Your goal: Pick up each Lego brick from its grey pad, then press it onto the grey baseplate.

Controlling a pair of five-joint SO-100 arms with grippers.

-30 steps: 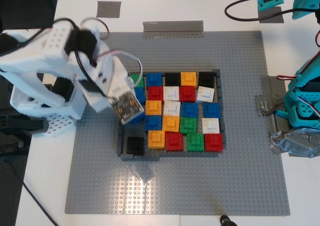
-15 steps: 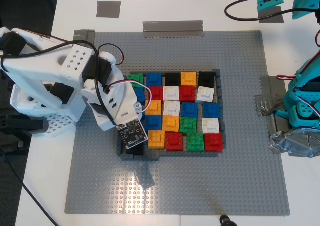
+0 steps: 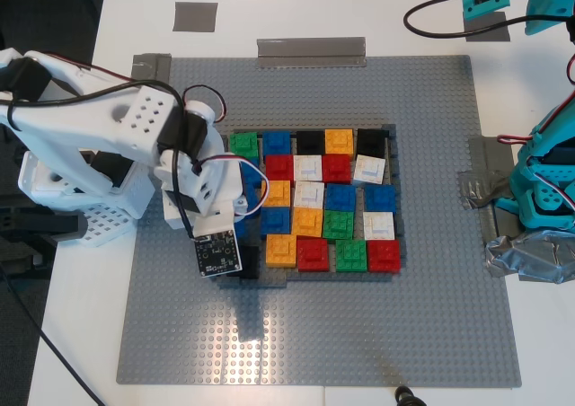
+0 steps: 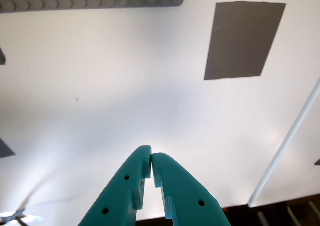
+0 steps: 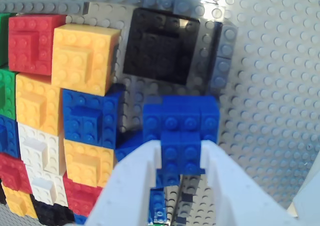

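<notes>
Exterior view: the white desk point(image 3: 81, 334) carries the very large square mid-grey studded baseplate point(image 3: 431, 316), and on its middle sits a packed block of small square studded plastic Lego bricks point(image 3: 323, 199) in blue, red, green, orange, white and black, edged by a low frame of thin dark grey bricks point(image 3: 393, 190). A white arm point(image 3: 90, 127) reaches in from the exterior view's left, its wrist over the block's left edge as that view shows it; a teal arm point(image 3: 544, 181) stands at the exterior view's right, off the baseplate. A small flat dark grey rectangular pad point(image 3: 195, 16) lies on the desk beyond the baseplate's far left corner in the exterior view.

In the second wrist view, my second gripper point(image 5: 181, 161), white, has its fingers point(image 5: 137, 171) pressed against both sides of a blue Lego brick point(image 5: 181, 123), gripping it. That brick sits just beside a black brick point(image 5: 157, 46) in the frame's corner, with a blue brick point(image 5: 90, 118) and an orange brick point(image 5: 82, 58) close by.

In the first wrist view, my first gripper point(image 4: 151, 161), teal, has its fingers point(image 4: 125, 186) closed together, holding nothing, above bare desk, with a dark grey patch point(image 4: 242, 41) well apart from them.
</notes>
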